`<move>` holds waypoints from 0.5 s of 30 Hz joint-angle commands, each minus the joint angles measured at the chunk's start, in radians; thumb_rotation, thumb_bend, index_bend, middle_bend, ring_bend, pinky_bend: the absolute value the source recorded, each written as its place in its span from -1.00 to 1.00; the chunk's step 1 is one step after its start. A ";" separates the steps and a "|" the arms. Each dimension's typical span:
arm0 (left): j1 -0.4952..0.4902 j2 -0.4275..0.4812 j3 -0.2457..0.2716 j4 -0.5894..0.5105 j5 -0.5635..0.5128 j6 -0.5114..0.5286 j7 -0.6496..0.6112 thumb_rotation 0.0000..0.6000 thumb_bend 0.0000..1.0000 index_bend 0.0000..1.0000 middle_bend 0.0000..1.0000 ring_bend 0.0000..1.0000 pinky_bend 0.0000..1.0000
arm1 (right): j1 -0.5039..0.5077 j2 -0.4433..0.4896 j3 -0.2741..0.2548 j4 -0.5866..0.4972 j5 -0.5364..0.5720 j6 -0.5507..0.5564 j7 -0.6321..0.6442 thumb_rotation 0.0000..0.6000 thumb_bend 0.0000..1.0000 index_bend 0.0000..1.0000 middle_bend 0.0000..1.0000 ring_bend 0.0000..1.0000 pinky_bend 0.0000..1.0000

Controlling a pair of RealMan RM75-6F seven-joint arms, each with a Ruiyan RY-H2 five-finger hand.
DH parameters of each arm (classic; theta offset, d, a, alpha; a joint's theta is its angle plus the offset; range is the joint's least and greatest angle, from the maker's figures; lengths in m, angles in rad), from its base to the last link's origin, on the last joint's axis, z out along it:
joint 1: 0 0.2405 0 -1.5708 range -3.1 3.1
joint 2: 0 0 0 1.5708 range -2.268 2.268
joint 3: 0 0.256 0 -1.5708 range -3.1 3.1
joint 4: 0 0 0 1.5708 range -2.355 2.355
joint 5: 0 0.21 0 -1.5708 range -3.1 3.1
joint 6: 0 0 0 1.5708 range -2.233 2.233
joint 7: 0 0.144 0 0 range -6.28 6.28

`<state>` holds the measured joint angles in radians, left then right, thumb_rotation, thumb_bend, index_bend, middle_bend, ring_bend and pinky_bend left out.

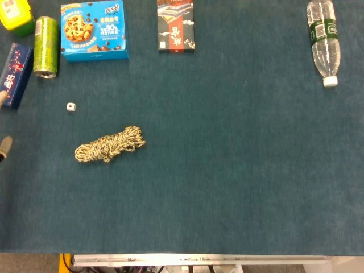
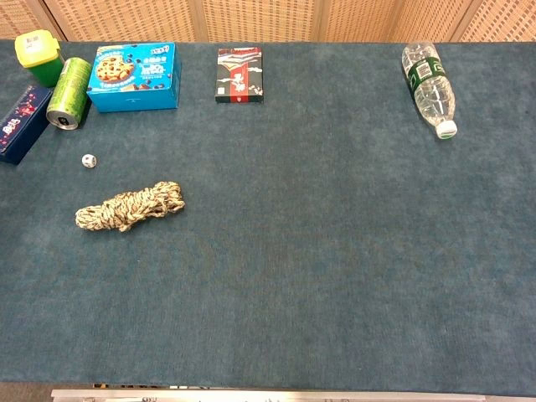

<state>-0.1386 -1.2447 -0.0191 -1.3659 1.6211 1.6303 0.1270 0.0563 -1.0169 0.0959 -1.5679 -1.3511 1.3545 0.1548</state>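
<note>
Navy box (image 1: pixel 14 74) lies beside the left hand (image 1: pixel 4 149), grasp indiscernible; cookie box (image 1: pixel 94 29) reads "30%".

The head view is looking steeply down; the chest view is sitting lower, facing forward; both are sharing the table (image 1: pixel 227 170).

Speckled beige rope (image 1: pixel 110 144), blue cookie box (image 1: pixel 94 30), green can (image 1: pixel 45 46).
</note>
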 commanded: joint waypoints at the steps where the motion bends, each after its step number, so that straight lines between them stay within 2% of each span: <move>1: 0.004 0.000 -0.002 0.001 0.000 0.005 0.001 1.00 -0.49 -0.73 -0.45 -0.53 -0.18 | 0.003 0.000 0.001 0.001 -0.001 -0.002 0.003 1.00 -0.59 -0.34 -0.25 -0.45 -0.24; 15: 0.014 -0.002 0.001 -0.002 0.018 0.011 -0.004 1.00 -0.49 -0.73 -0.45 -0.53 -0.18 | 0.008 0.005 0.007 -0.003 0.000 -0.001 0.013 1.00 -0.59 -0.34 -0.25 -0.45 -0.24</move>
<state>-0.1253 -1.2457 -0.0196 -1.3656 1.6367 1.6413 0.1230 0.0637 -1.0113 0.1029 -1.5704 -1.3509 1.3529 0.1677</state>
